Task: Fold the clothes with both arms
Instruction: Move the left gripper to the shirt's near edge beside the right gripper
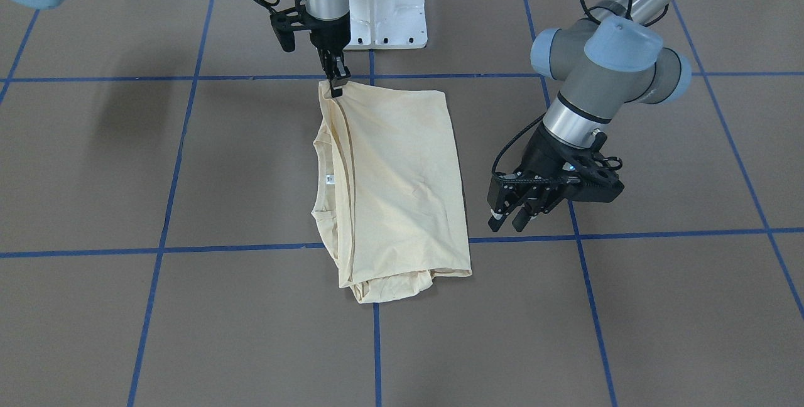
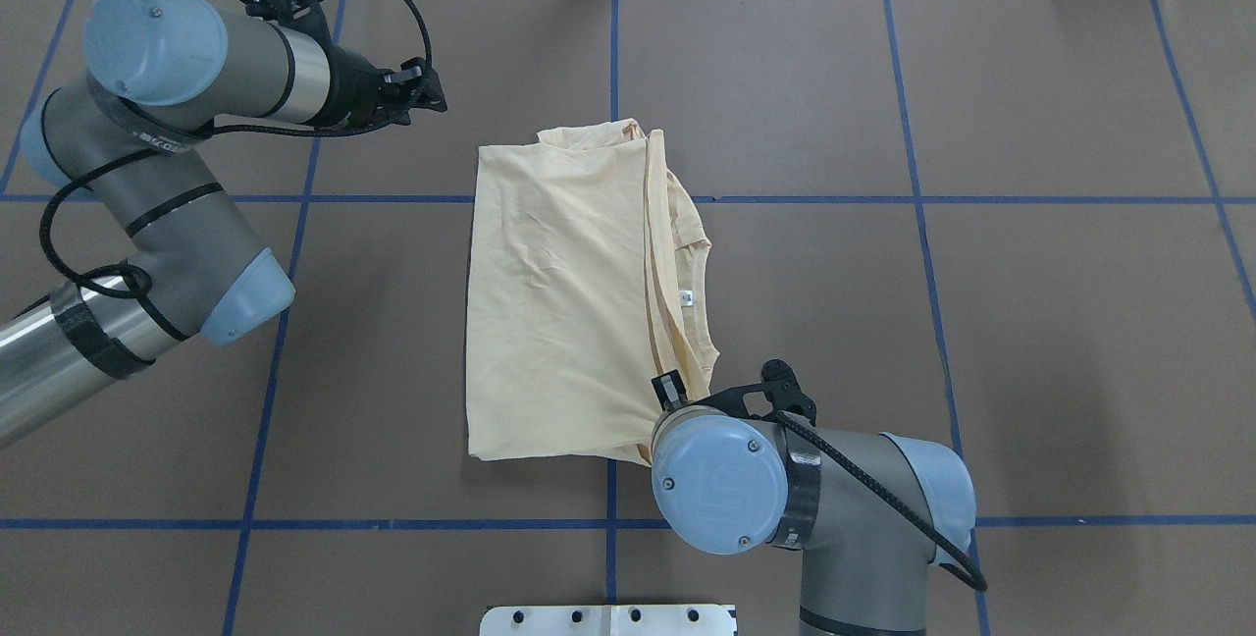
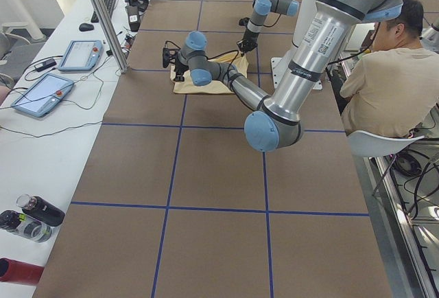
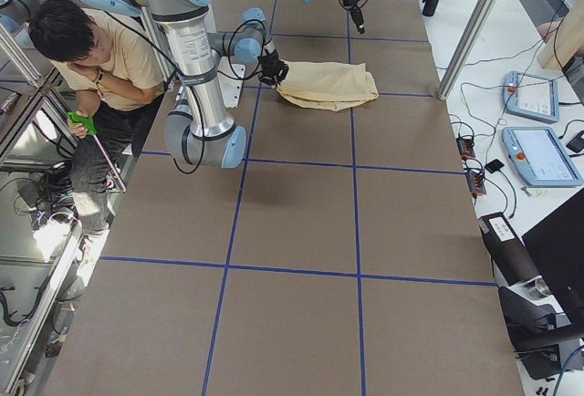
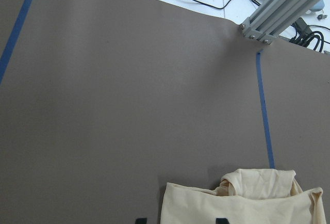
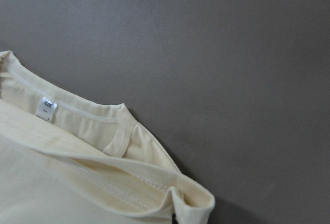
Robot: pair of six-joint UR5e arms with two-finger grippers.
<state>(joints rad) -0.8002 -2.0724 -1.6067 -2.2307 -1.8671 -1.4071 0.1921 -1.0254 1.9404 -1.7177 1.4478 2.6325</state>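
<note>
**Right gripper pinches a shirt corner; left gripper hangs open beside it**

The folded cream T-shirt (image 1: 402, 187) lies at the centre of the brown table (image 1: 659, 306), with its collar toward the left of the front-facing view. Only the right wrist view shows the collar close up. It shows the white neck label (image 6: 46, 108) inside the neckline and a doubled corner of fabric at the bottom edge, where the fingers are barely seen. The front-facing view fills that in. There the right gripper (image 1: 336, 85) points straight down at top centre, its fingers closed on the shirt's upper left corner, which is drawn up slightly. The left wrist view adds the shirt's bunched end at lower right and an aluminium post (image 5: 289, 4) at upper right.

The left gripper (image 1: 510, 222) hangs at centre right of the front-facing view. It is tilted down toward the shirt, with its fingers apart and holding nothing, clear of the shirt's right edge.

Table surface crossed by blue tape lines (image 1: 94, 79) runs out from the shirt's left, right and lower edges. A white base plate (image 1: 389, 11) stands just to the right of the right gripper in that view.
</note>
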